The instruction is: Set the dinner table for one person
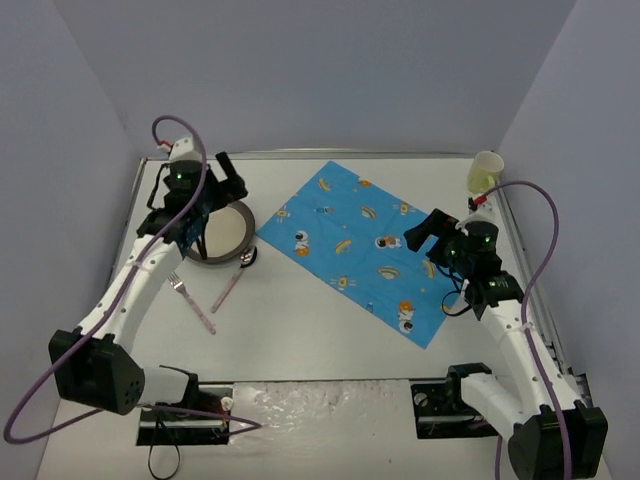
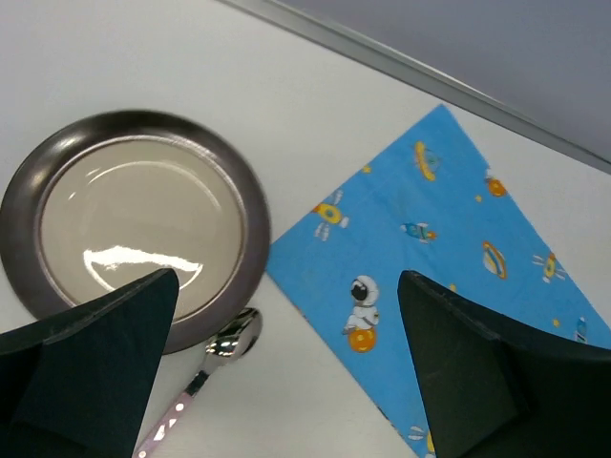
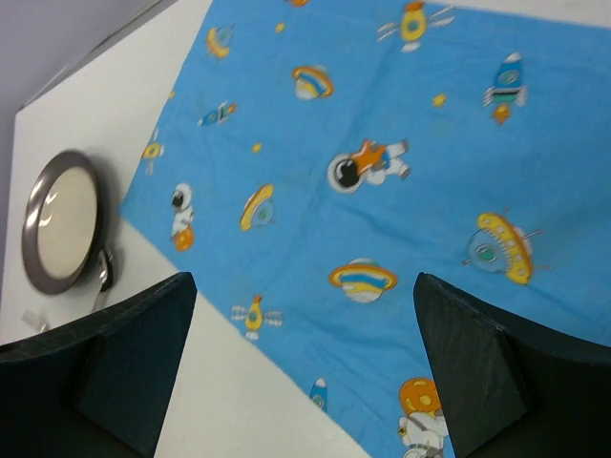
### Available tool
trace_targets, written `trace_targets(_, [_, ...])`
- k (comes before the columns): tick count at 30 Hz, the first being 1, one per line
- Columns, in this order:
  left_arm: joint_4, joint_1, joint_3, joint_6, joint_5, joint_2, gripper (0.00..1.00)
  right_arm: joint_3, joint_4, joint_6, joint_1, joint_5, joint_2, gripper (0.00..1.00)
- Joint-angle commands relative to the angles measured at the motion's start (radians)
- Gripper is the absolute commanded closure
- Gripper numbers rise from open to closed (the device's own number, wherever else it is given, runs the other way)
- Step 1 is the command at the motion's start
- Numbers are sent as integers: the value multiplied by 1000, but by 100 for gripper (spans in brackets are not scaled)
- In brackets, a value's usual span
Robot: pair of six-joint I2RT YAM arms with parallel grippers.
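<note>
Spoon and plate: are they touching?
Cannot tell. In the left wrist view the spoon bowl sits right at the plate rim, with no clear gap or contact.

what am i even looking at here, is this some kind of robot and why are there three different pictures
Yes, it is a robot: two thin arms bolted at the near edge of a white dinner table, each ending in a two-finger gripper. The wide picture comes from a fixed camera above and behind the arms. The other two come from small cameras on the wrists, so the dark shapes at the bottom of those are the arm's own fingers.

On the table lie a blue astronaut-print cloth, a dark-rimmed plate, a spoon and a fork with pink handles, and a pale cup in the far right corner.

The left gripper hovers above the plate and spoon; the right gripper hovers over the cloth. Both are open and hold nothing.
</note>
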Motion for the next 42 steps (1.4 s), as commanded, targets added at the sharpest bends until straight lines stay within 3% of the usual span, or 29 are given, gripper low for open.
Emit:
trace_targets(1, [65, 118, -267, -124, 69, -182, 3, -90, 224, 13, 27, -228, -78, 5])
trace_targets(8, [163, 344, -636, -238, 174, -447, 3, -161, 311, 38, 79, -300, -91, 5])
trace_targets(12, [270, 482, -717, -322, 304, -397, 3, -173, 314, 35, 93, -300, -101, 5])
trace_targets(15, [427, 548, -747, -362, 423, -258, 7, -181, 310, 33, 104, -299, -110, 5])
trace_targets(24, [602, 560, -695, -408, 500, 3, 13, -192, 304, 24, 114, -287, -109, 5])
trace_targets(35, [637, 544, -630, -422, 474, 181, 19, -192, 304, 14, 117, -272, -93, 5])
trace_targets(42, [697, 512, -629, -452, 477, 262, 35, -189, 302, 14, 120, -266, -90, 5])
